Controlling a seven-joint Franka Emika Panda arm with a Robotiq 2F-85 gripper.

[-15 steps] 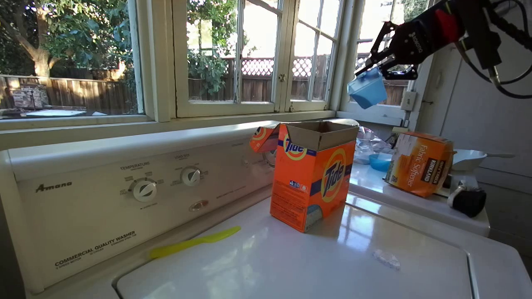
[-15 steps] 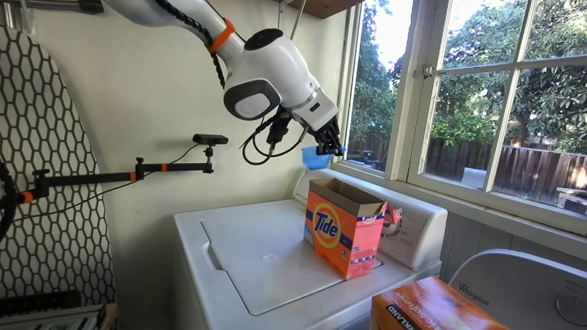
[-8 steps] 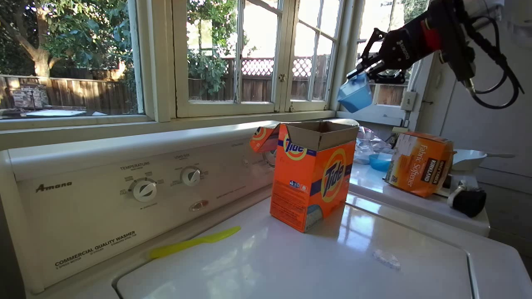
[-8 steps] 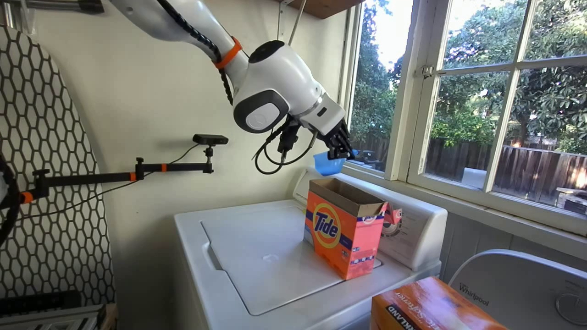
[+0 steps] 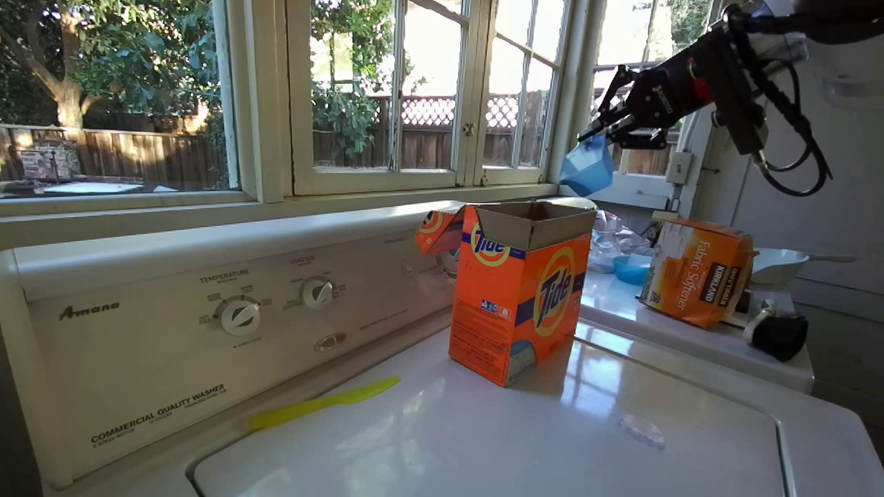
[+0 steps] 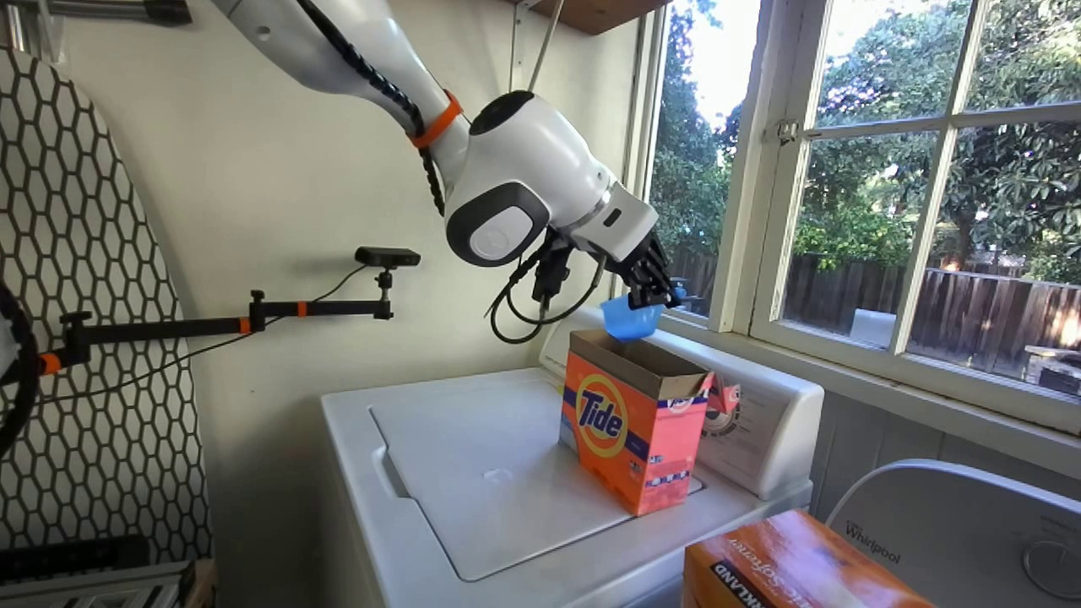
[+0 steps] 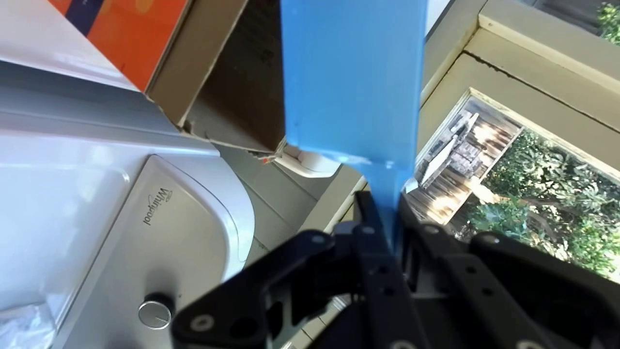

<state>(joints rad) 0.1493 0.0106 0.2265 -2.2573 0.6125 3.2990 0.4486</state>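
My gripper (image 5: 590, 133) is shut on the handle of a translucent blue scoop (image 5: 588, 169). In the wrist view, the two black fingers (image 7: 382, 206) clamp the narrow handle, and the scoop's cup (image 7: 353, 82) reaches up out of the picture. An open orange Tide box (image 5: 518, 297) stands upright on the white washer lid, its torn top flap hanging to one side. In an exterior view the scoop (image 6: 629, 321) shows just above and behind the box's open top (image 6: 638, 359). The scoop looks tilted. Its inside and the bottom of the box are hidden.
The washer's control panel (image 5: 173, 331) rises behind the box, below the windows. A yellow-green utensil (image 5: 324, 402) and a small whitish patch (image 5: 642, 431) lie on the washer. An orange Kirkland box (image 5: 697, 273), a blue dish (image 5: 632, 269) and clear plastic (image 5: 615, 235) sit on the neighbouring machine.
My gripper has moved lower and nearer the Tide box with the scoop, rightward in an exterior view. The scoop stays gripped. The box has not moved.
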